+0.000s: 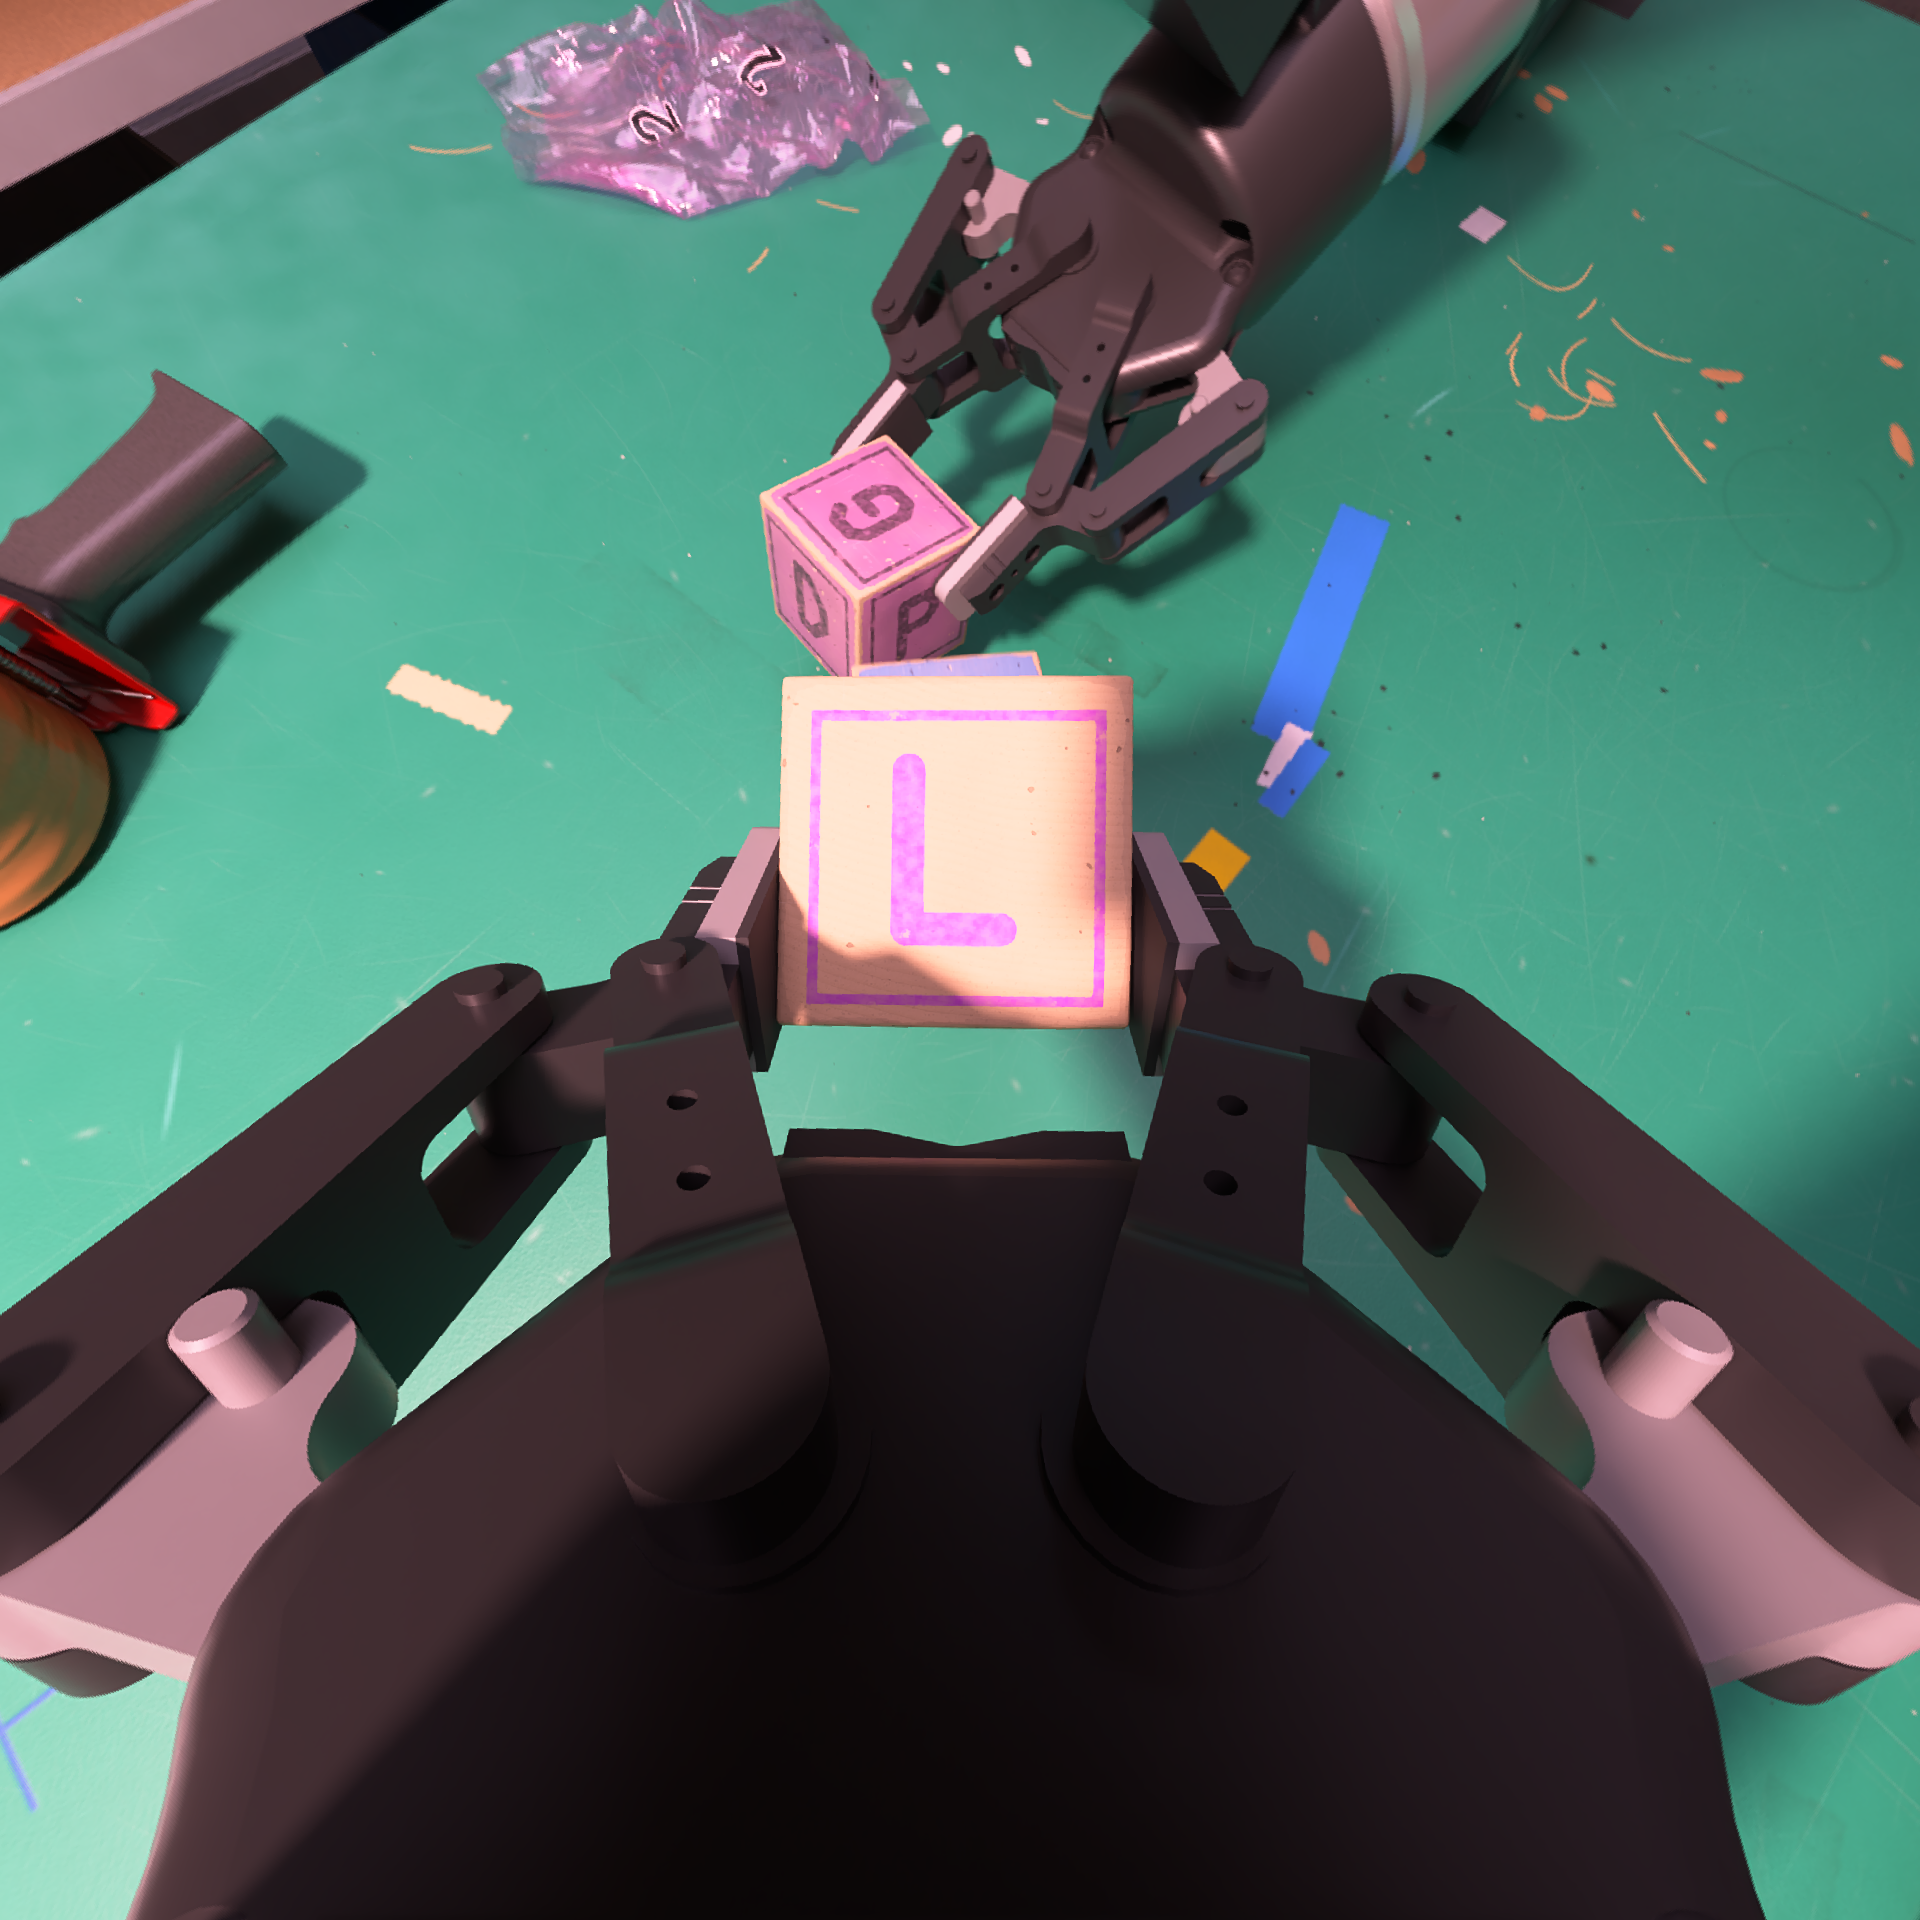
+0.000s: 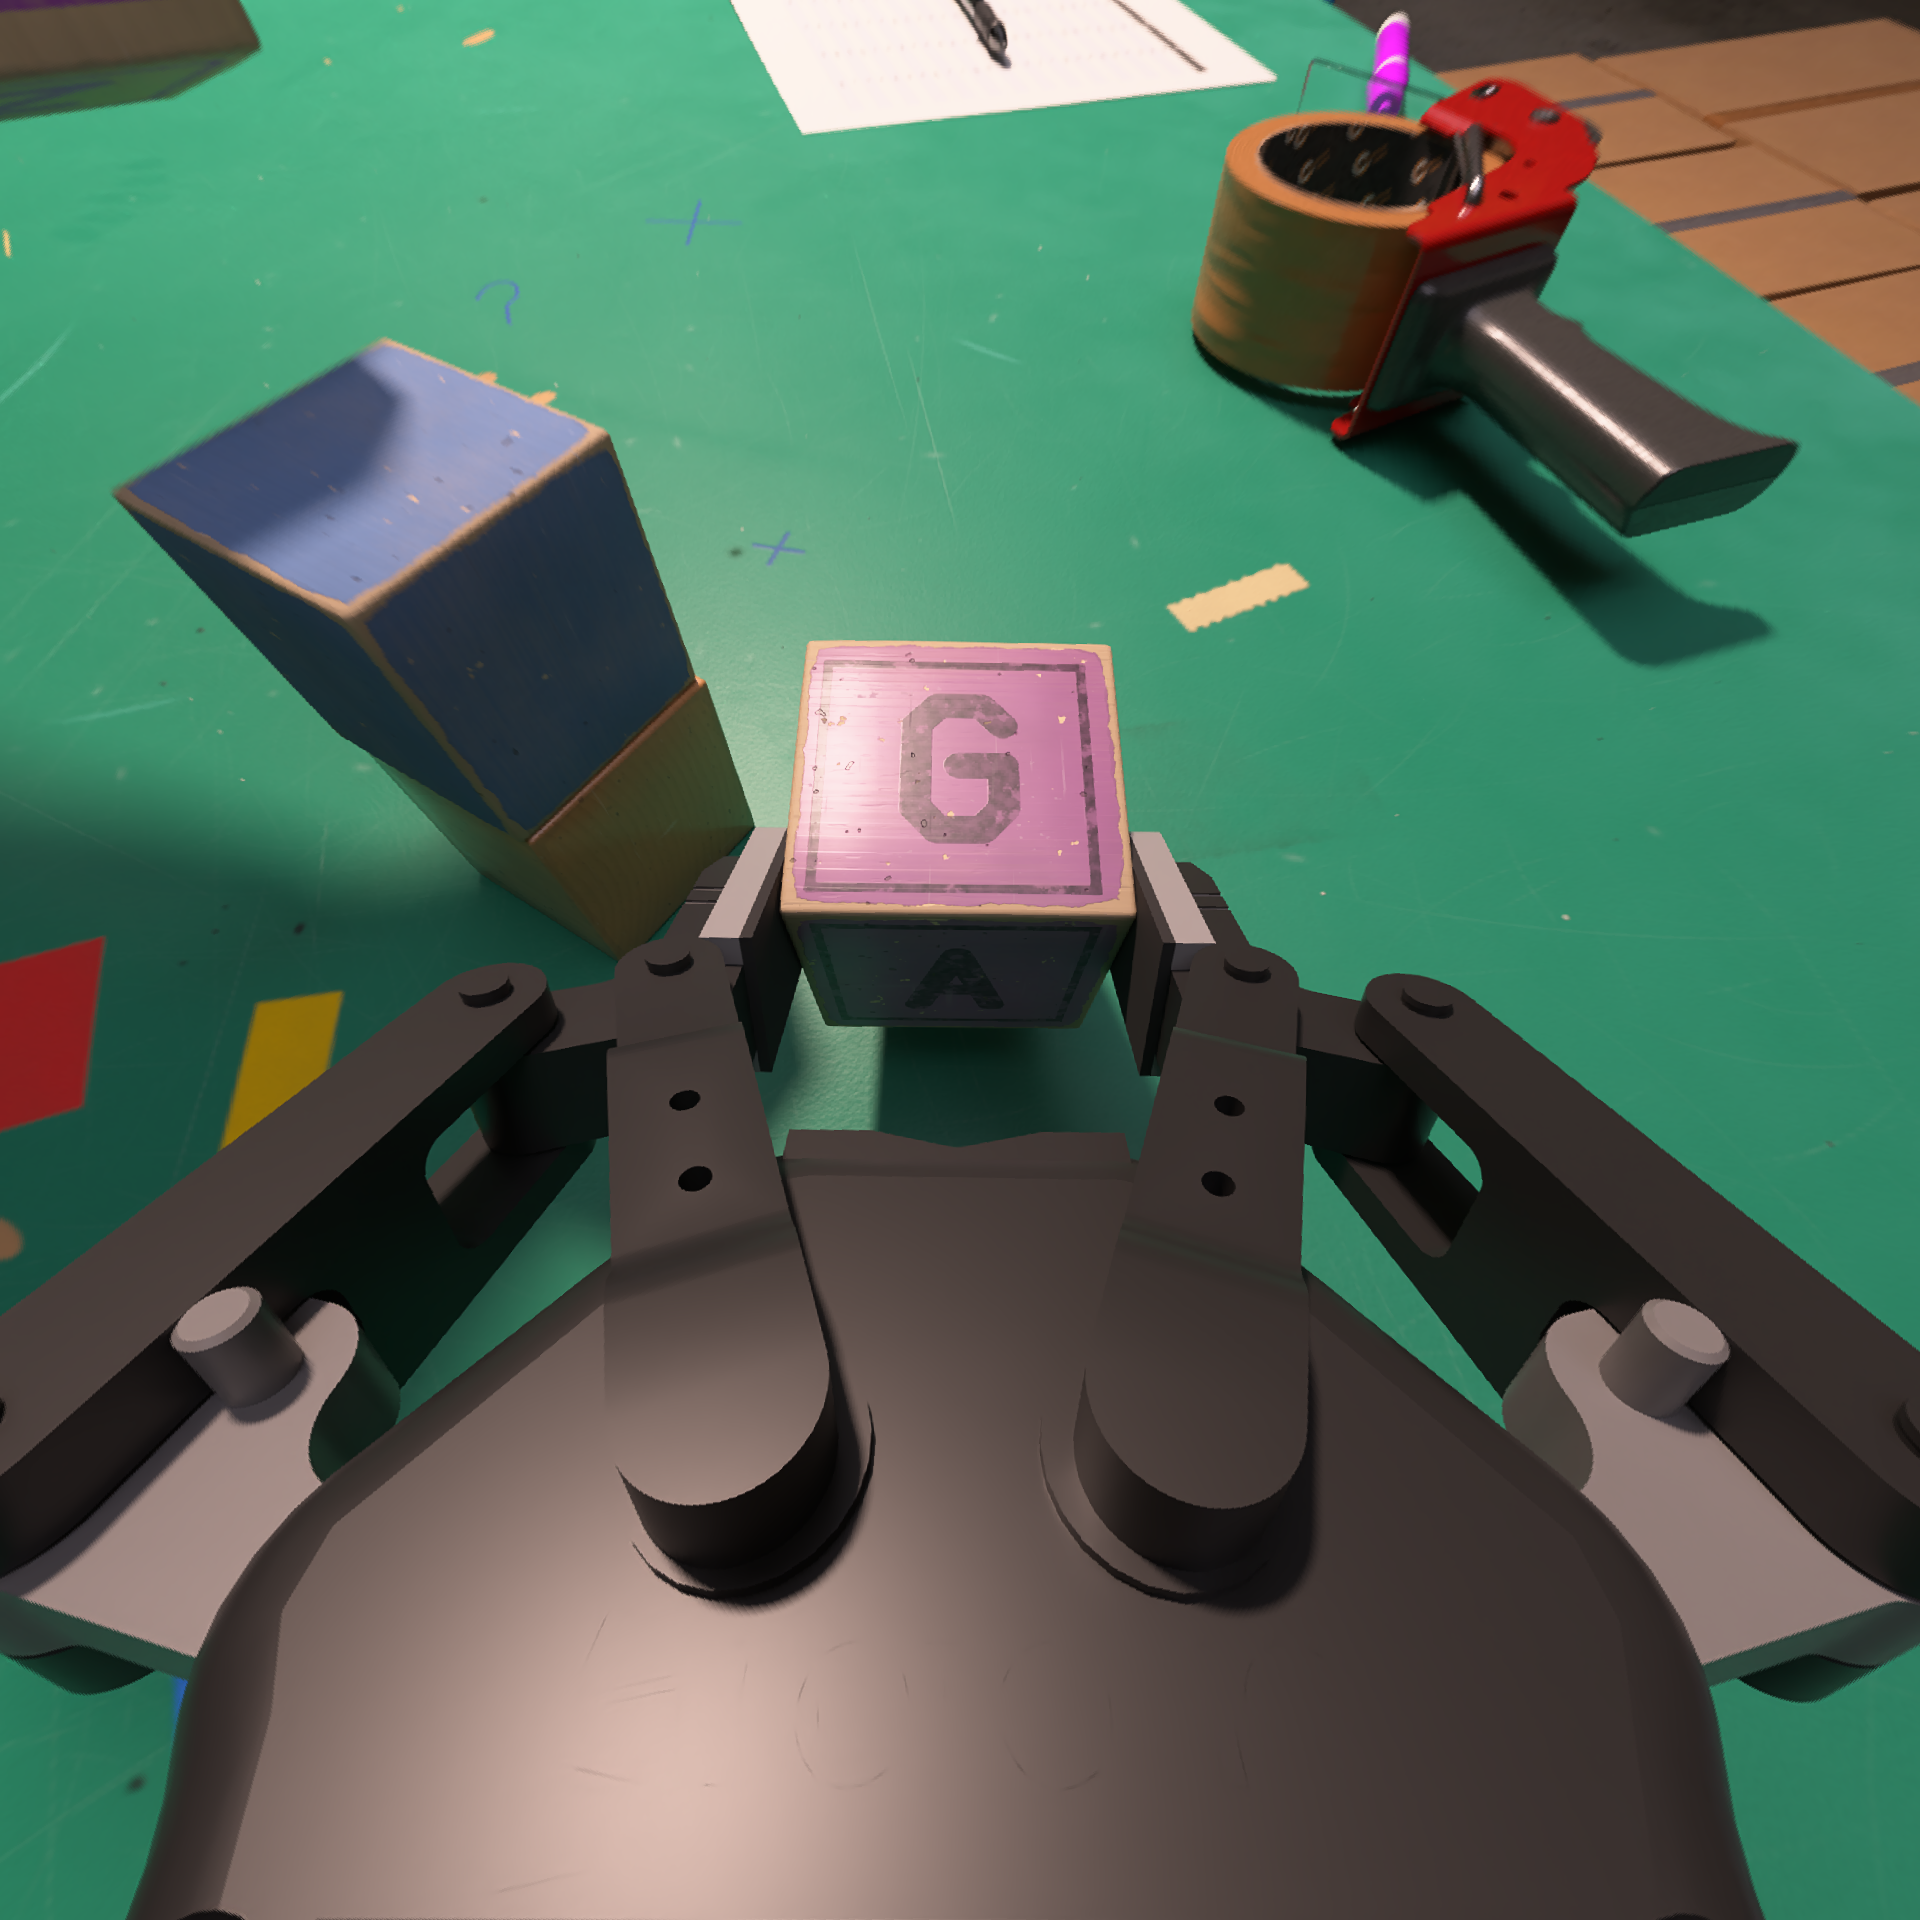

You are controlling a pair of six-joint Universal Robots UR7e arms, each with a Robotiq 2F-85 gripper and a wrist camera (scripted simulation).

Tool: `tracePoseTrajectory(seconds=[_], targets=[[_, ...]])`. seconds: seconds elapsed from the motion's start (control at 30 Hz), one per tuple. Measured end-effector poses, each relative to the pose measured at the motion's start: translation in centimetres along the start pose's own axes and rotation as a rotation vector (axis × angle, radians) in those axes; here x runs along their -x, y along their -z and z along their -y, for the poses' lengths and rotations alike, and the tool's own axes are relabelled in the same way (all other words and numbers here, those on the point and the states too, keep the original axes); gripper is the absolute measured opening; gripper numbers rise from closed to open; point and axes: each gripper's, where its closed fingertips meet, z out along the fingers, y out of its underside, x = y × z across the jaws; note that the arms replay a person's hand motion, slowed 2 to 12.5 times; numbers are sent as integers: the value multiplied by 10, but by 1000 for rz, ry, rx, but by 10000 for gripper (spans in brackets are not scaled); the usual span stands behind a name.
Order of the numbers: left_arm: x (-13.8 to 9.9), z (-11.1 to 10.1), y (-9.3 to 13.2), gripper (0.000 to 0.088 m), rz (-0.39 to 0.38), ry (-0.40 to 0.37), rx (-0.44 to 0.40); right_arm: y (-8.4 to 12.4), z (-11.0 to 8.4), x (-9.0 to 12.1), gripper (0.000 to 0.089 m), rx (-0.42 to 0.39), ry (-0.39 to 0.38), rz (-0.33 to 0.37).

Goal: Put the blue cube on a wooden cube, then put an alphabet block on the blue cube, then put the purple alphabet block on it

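Note:
My left gripper [image 1: 954, 935] is shut on a pale wooden alphabet block [image 1: 954, 852] with a pink letter. It holds the block over the blue cube [image 1: 951, 665], of which only a sliver shows behind the block. My right gripper [image 2: 954, 935] is shut on the purple alphabet block [image 2: 951, 779] and holds it tilted beside the stack. In the right wrist view the blue cube [image 2: 416, 540] sits on a wooden cube [image 2: 634, 831], and its top is bare. The left wrist view also shows the right gripper [image 1: 925, 499] and the purple block [image 1: 868, 551] just beyond the stack.
A red tape dispenser [image 2: 1403, 260] lies on the green mat [image 2: 935, 416] at the far right and also shows in the left wrist view [image 1: 104, 582]. A crumpled pink plastic bag [image 1: 696, 114] lies at the back. A paper sheet with a pen [image 2: 997, 52] lies beyond.

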Motion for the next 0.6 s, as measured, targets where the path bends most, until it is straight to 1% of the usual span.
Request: tracePoseTrajectory(seconds=[0.13, 0.27, 0.43, 0.6], targets=[[-1, 14, -1, 523, 10, 8, -2, 16, 9, -1, 514, -20, 0, -32], [-5, 25, -7, 523, 14, 9, 14, 35, 16, -4, 514, -22, 8, -85], [-6, 30, -17, 523, 43, -6, 63, 61, 27, -7, 514, -17, 13, -162], [-9, 28, -28, 523, 59, -30, 123, 91, 44, -7, 514, -27, -13, -229]])
